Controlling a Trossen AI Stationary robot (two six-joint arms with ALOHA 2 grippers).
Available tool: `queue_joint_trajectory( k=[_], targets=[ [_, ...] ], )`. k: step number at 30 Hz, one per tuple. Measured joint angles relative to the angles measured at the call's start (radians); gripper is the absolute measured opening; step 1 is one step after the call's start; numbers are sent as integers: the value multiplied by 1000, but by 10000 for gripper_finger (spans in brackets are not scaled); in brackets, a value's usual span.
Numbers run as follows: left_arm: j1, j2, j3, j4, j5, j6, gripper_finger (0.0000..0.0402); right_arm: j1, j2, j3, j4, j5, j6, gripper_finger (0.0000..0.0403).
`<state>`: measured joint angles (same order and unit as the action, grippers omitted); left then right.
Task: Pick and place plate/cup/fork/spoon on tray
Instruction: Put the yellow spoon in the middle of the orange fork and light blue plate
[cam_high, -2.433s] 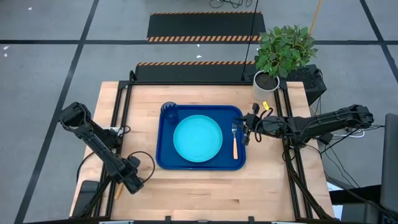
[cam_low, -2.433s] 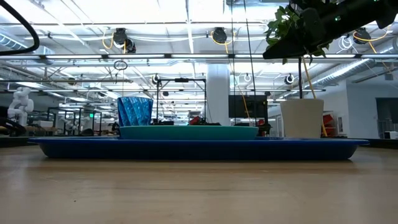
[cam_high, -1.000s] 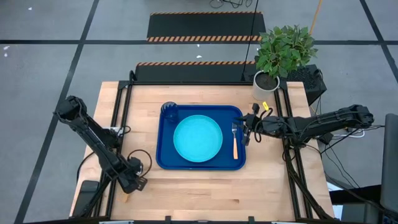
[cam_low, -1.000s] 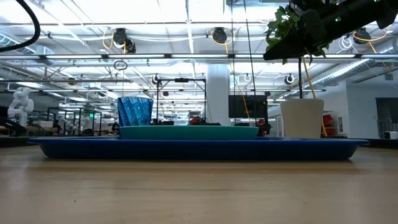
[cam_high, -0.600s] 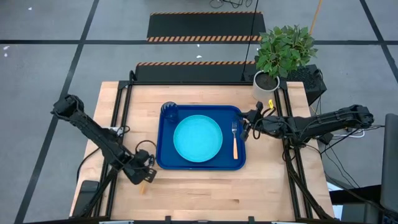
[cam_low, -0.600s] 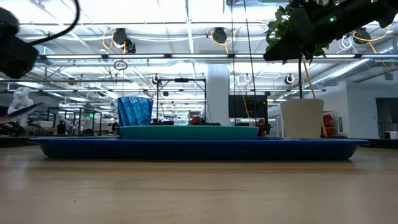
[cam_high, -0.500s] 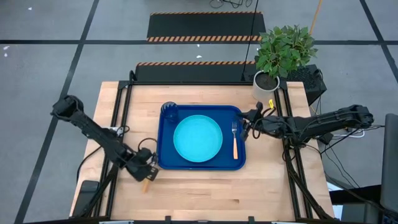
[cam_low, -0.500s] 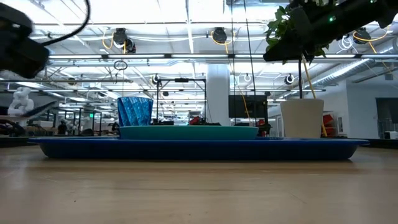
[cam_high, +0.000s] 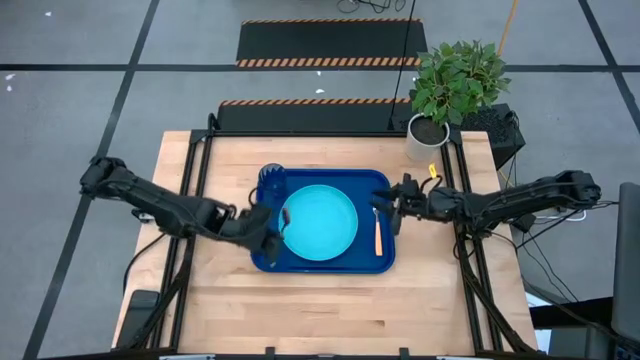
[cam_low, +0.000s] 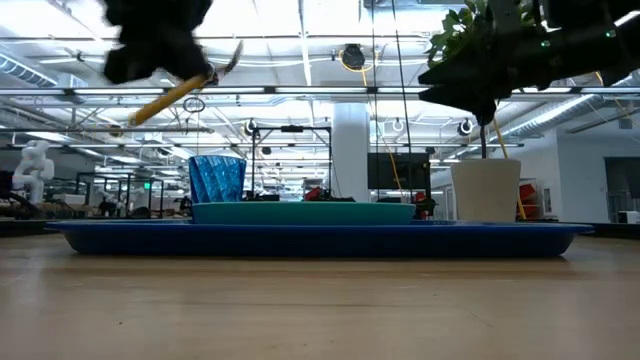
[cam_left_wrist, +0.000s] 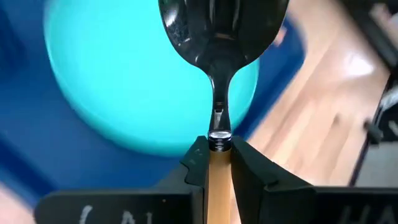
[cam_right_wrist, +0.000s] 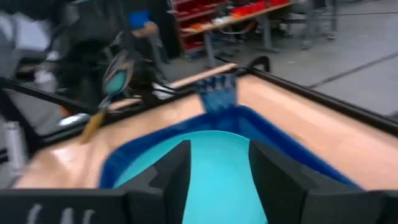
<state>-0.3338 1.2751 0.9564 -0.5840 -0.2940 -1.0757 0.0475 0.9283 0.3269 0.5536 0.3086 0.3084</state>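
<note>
Orange-handled, the spoon (cam_left_wrist: 216, 68) looks light, stiff and slippery; we keep our left tool (cam_left_wrist: 214, 163) clamped on its handle (good hold) above the tray's (cam_high: 262, 255) left edge. Right tool (cam_right_wrist: 212, 168) gapes empty.

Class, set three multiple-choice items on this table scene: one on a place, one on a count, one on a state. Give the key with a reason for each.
1. Where does the fork lie?
A. on the tray, right of the plate
B. on bare wood beside the pot
C. inside the cup

2. How many orange-handled utensils show?
A. one
B. two
C. four

3. What is the left gripper doing?
A. hanging open over the wood
B. gripping the spoon by its handle
C. holding the cup

Key: 1 A, the high view shows the fork on blue plastic beside the plate. 2 B, only fork and spoon. 3 B, the left wrist view shows both fingers clamping the handle.
</note>
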Motion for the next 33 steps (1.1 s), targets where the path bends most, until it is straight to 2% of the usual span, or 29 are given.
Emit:
queue_joint_trajectory(
  k=[5,9,12,17,24,28,33],
  targets=[
    [86,9,102,51,-98,233,40,0,0,-28,44,-26,28,170],
    [153,57,135,179,-100,400,40,0,4,-28,79,-28,21,163],
    [199,112,158,284,-95,492,40,0,11,-29,146,-75,12,159],
    [256,223,207,408,-93,600,40,1,45,-28,225,-101,3,158],
    [263,366,266,756,-13,748,40,1,139,-28,246,-97,51,157],
    [265,411,288,841,-9,782,40,1,200,-28,306,-97,79,157],
    [263,444,289,885,60,786,47,1,254,-28,394,-99,91,157]
  ],
)
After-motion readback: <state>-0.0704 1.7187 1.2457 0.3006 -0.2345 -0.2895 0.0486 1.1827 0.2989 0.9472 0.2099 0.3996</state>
